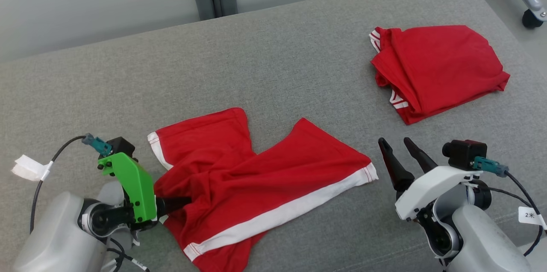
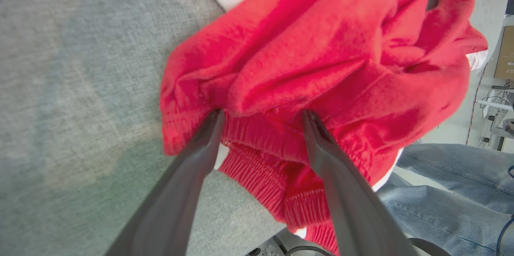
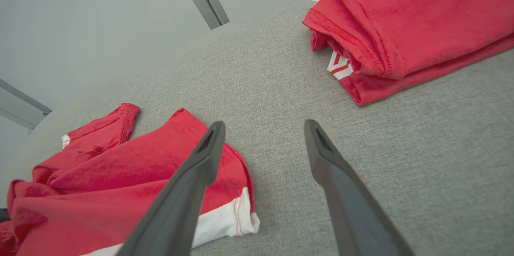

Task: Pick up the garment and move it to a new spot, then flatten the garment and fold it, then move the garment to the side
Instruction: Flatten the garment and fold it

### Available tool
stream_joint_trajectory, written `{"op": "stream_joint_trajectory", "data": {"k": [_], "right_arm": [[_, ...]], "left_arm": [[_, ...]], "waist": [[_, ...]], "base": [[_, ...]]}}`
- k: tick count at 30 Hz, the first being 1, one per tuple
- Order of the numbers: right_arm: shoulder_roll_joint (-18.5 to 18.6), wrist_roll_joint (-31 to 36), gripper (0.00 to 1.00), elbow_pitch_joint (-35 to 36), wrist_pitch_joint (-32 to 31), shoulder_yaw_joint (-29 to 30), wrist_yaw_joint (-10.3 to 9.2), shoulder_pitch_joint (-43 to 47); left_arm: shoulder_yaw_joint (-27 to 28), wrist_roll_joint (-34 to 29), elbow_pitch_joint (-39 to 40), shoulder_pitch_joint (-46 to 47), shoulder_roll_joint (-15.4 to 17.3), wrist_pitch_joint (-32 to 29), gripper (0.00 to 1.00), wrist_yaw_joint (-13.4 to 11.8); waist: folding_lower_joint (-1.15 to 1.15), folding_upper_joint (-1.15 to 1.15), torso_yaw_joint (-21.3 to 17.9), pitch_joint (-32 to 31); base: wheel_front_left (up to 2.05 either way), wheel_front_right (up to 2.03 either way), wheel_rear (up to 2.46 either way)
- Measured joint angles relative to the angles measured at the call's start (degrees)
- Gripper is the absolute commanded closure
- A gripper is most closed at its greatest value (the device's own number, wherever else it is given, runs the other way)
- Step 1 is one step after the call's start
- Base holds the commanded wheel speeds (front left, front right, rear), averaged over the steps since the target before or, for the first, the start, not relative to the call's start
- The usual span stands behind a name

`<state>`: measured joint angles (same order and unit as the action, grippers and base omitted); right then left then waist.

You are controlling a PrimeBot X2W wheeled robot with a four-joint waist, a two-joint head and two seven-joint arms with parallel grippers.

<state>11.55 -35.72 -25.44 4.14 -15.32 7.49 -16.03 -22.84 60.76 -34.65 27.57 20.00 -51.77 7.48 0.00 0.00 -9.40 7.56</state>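
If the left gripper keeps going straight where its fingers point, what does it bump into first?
The red shorts. The left gripper, jaws open, has its fingertips right at the bunched waistband, so it would likely push into that cloth at once.

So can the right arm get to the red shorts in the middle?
Probably yes. The right tool is open, holding nothing, just beside the red shorts at their white-striped leg, and only bare grey cushion lies between them.
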Motion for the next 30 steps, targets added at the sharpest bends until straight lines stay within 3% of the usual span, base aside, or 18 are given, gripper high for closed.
{"op": "stream_joint_trajectory", "data": {"k": [2,3,5,6,14,24,30], "right_arm": [[0.04,-0.42,0.00,-0.75,0.21,-0.55,0.00,-0.48],[0.05,-0.43,0.00,-0.91,0.27,-0.67,0.00,-0.71],[0.05,-0.60,0.00,-1.34,0.53,-0.98,0.00,-0.96],[0.07,-0.73,0.00,-1.56,0.53,-1.15,0.00,-0.98],[0.46,-1.59,0.00,-3.09,1.30,-1.86,0.00,-1.32],[1.10,-1.92,0.00,-3.25,1.70,-2.22,0.00,-1.33],[1.66,-1.92,0.00,-2.89,1.79,-2.15,0.00,-2.01]], "left_arm": [[-1.02,0.45,-0.85,0.36,0.01,0.10,0.02,0.00],[-1.27,0.75,-0.99,0.46,0.01,0.14,0.51,0.00],[-1.72,0.88,-1.53,0.72,0.01,0.69,0.79,0.00],[-1.96,1.08,-1.78,0.81,0.01,0.77,1.00,0.00],[-4.19,3.03,-0.83,1.27,1.02,1.27,1.00,0.00],[-1.77,3.71,4.75,7.81,8.03,5.44,1.00,0.00],[-0.34,1.44,3.65,12.46,10.37,11.98,1.00,0.00]], "waist": [[0.00,0.00,-0.39,0.41],[0.00,0.00,-0.47,0.48],[0.00,0.00,-0.59,0.56],[0.00,0.00,-0.62,0.55],[0.00,0.00,-0.44,-0.25],[0.00,0.00,-0.26,-1.36],[0.00,0.00,-1.31,-0.11]], "base": [[0.00,0.00,0.00],[0.00,0.00,0.00],[0.00,0.00,0.00],[0.00,0.00,0.00],[0.00,0.00,0.00],[0.00,0.00,0.00],[0.00,0.00,0.00]]}}
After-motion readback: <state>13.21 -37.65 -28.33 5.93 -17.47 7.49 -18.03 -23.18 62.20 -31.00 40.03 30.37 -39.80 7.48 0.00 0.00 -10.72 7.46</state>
